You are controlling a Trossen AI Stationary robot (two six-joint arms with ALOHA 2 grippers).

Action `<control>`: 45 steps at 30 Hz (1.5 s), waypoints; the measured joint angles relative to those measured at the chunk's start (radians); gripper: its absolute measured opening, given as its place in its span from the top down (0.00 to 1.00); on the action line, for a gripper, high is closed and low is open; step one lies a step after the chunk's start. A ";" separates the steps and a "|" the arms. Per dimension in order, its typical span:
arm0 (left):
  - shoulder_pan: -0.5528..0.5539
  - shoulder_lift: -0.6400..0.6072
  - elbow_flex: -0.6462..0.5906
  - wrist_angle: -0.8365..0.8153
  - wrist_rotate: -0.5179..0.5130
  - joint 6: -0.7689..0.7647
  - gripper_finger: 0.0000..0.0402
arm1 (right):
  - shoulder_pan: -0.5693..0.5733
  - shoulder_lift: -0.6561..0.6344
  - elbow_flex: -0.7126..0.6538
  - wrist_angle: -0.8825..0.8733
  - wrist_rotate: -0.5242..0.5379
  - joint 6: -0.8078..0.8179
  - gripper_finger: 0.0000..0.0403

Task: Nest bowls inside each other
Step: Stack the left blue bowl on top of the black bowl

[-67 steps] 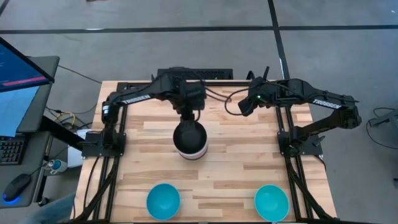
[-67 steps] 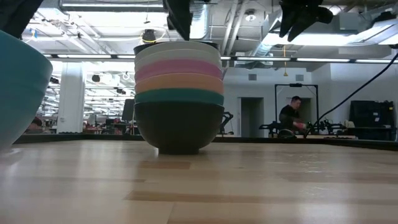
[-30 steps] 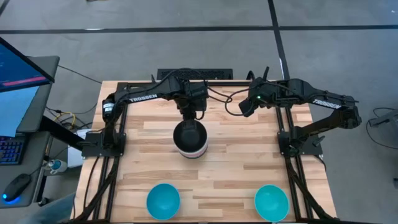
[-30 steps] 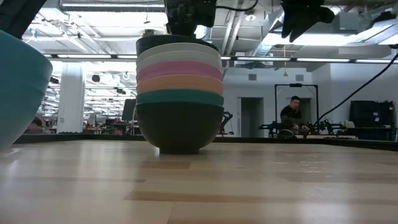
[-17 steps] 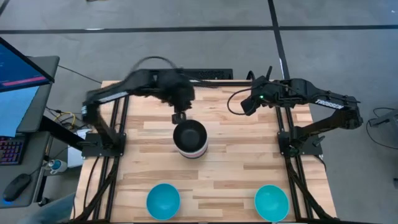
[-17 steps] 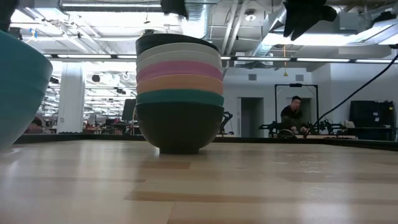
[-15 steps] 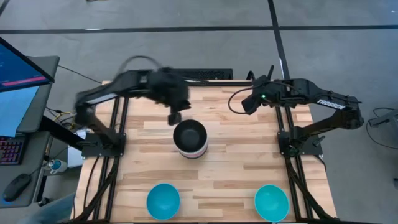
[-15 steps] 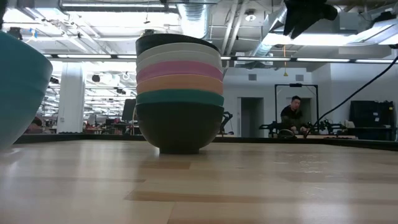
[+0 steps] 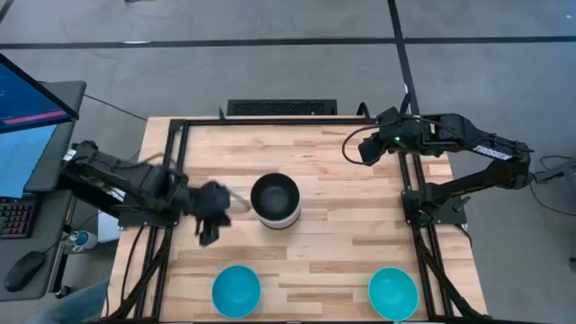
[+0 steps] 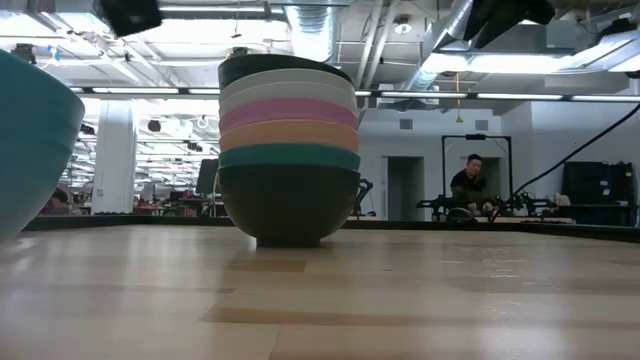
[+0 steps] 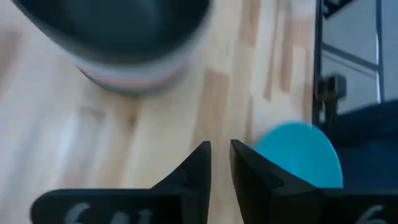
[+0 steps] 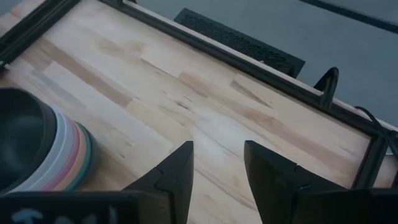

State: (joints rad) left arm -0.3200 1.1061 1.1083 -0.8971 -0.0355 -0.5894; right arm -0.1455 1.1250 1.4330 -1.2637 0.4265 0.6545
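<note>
Several bowls stand nested in one stack (image 9: 274,200) at mid-table, its black bottom bowl resting on the wood. From the bottom up they are black, dark green, orange, pink, two white, and black on top (image 10: 290,150). Two turquoise bowls (image 9: 236,290) (image 9: 392,292) sit apart near the near edge. My left gripper (image 9: 211,223) hangs to the stack's near-left, fingers a narrow gap apart (image 11: 221,158), holding nothing. Its wrist view shows the stack (image 11: 124,43) and one turquoise bowl (image 11: 298,155). My right gripper (image 9: 358,151) waits open (image 12: 217,162) over the far right, the stack (image 12: 37,149) off to its side.
A black frame rims the table, with arm posts at left (image 9: 148,211) and right (image 9: 432,207). A monitor and keyboard stand beyond the left edge (image 9: 27,117). Bare wood lies between the stack and the turquoise bowls. A person sits far off in the room (image 10: 468,185).
My left gripper has left the spot over the stack's far rim and swung fast toward the table's left and near edge, ending near-left of the stack. The stack has stayed put. My right gripper has drifted slightly toward the right edge.
</note>
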 joint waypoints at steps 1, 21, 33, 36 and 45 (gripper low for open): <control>-0.037 -0.001 -0.017 0.004 -0.007 -0.040 0.86 | 0.000 0.002 0.000 0.001 -0.003 0.000 0.60; -0.317 0.368 -0.126 0.154 0.043 -0.186 0.51 | 0.059 0.046 -0.001 0.011 -0.014 0.026 0.60; -0.321 0.416 -0.142 0.298 0.042 -0.205 0.53 | 0.060 0.046 -0.001 -0.021 -0.019 0.027 0.61; -0.321 0.438 -0.147 0.335 0.051 -0.210 0.56 | 0.060 0.046 -0.001 -0.050 -0.019 0.027 0.61; -0.268 0.473 -0.147 0.312 0.051 -0.123 0.83 | 0.060 0.045 -0.001 -0.071 -0.019 0.027 0.61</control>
State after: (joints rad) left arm -0.5880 1.5789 0.9611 -0.5850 0.0152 -0.7121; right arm -0.0856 1.1702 1.4322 -1.3342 0.4076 0.6819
